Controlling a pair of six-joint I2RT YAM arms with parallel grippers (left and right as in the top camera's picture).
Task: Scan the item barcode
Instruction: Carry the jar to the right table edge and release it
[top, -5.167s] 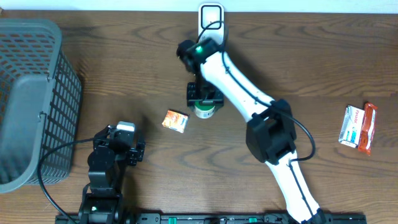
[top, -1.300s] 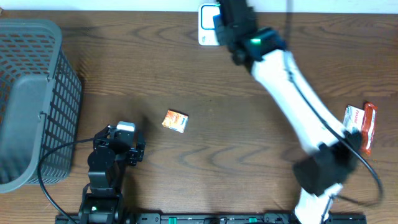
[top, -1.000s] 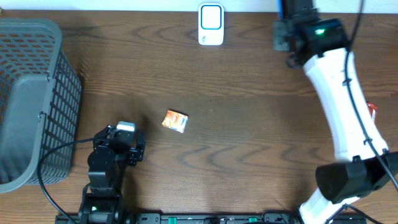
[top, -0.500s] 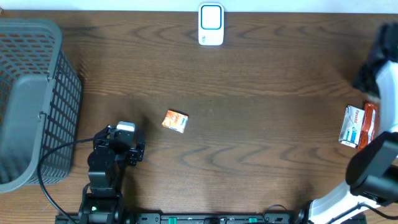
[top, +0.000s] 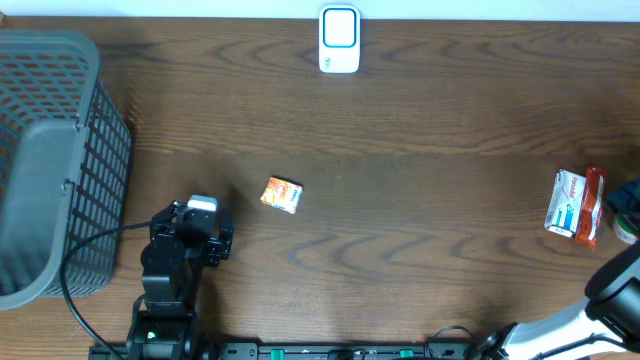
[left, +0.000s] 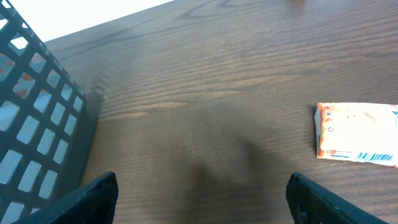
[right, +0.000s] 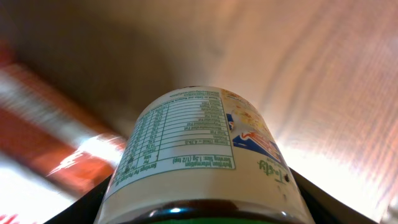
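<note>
Swung from the scanner (top: 339, 40) out to the desk's (top: 420, 120) right edge, the right claw (right: 199, 210) is clamped on the one jar (right: 199, 137), probably to set it by the two packets (top: 575, 207). Left claw (left: 199, 199) rests wide open and empty near the one box (top: 282, 195), likely next to scan; one basket (top: 50, 160) stands at the left.

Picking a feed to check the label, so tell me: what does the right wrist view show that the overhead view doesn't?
Only the right wrist view: the printed nutrition label on the jar up close, gripped in the right tool. Only overhead: the grey basket, the white scanner, the small orange box and the left arm. Both: the wooden table and a red packet, blurred in the wrist view.
</note>
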